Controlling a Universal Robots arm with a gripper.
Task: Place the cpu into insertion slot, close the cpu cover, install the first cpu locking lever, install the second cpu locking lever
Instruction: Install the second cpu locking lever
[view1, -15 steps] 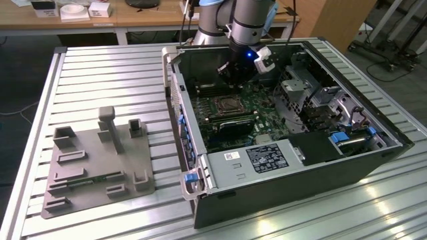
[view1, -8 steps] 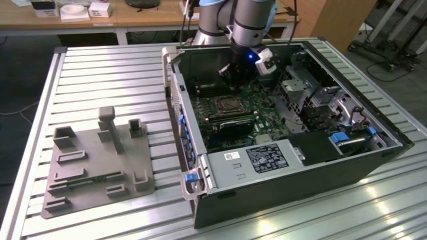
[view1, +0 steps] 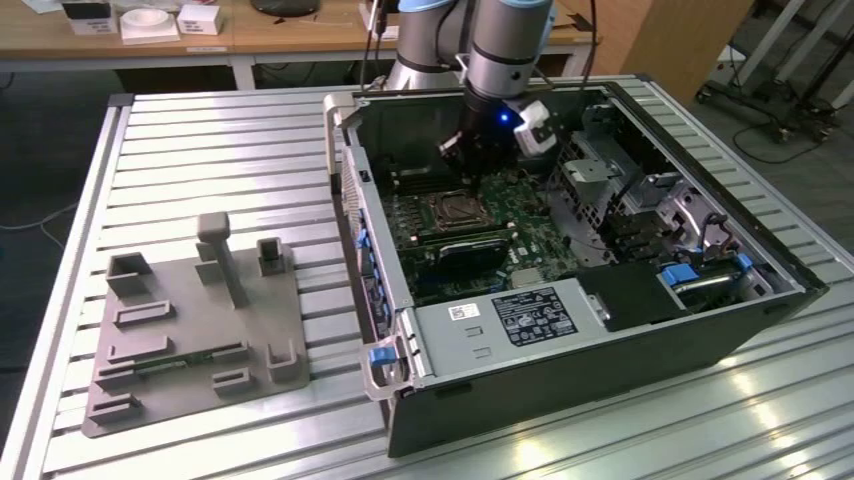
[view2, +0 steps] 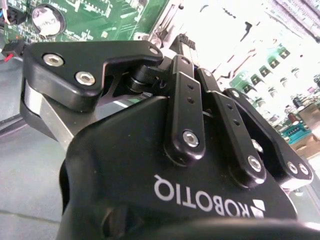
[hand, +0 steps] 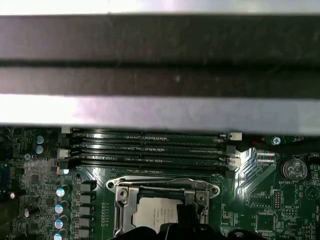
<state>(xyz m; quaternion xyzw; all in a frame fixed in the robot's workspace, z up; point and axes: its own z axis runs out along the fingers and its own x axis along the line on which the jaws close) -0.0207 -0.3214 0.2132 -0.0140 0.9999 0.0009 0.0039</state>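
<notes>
I see the black two-fingered gripper (view1: 463, 160) lowered inside the open black computer case (view1: 561, 380), just above the silver-rimmed square insertion slot (hand: 162, 207). The silvery square cpu (hand: 157, 215) sits in that slot. The fingers are shut, holding nothing.

Even room light outside, harsh contrast at the wrist.
The desk (view1: 200, 150) is evenly lit, with glare along its near edge. In the second wrist view the gripper (view2: 190, 95) is seen dark against blown-out white; a bright blurred band is seen in the first wrist view.
</notes>
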